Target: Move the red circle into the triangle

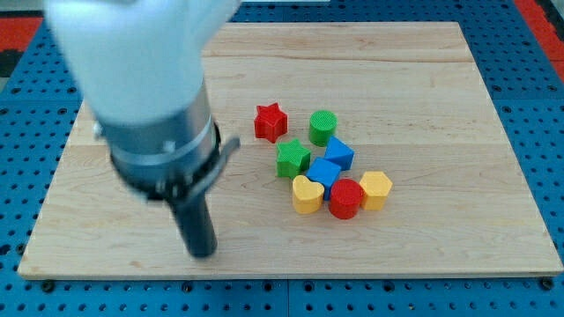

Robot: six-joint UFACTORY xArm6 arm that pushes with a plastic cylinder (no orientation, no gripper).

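The red circle point(345, 199) lies on the wooden board point(441, 88) at the lower right of a tight cluster, touching a yellow heart point(307, 195) on its left and a yellow hexagon point(376, 189) on its right. A blue block point(323, 173) sits just above it, and a second blue block point(339, 153) is above that; I cannot make out their exact shapes. My tip point(203, 254) is well to the view's left of the cluster, near the board's bottom edge, touching no block.
A red star point(270, 121), a green circle point(322, 128) and a green star-like block point(293, 159) form the cluster's upper part. The large blurred arm body point(141, 88) covers the view's upper left. A blue pegboard surface point(538, 53) surrounds the board.
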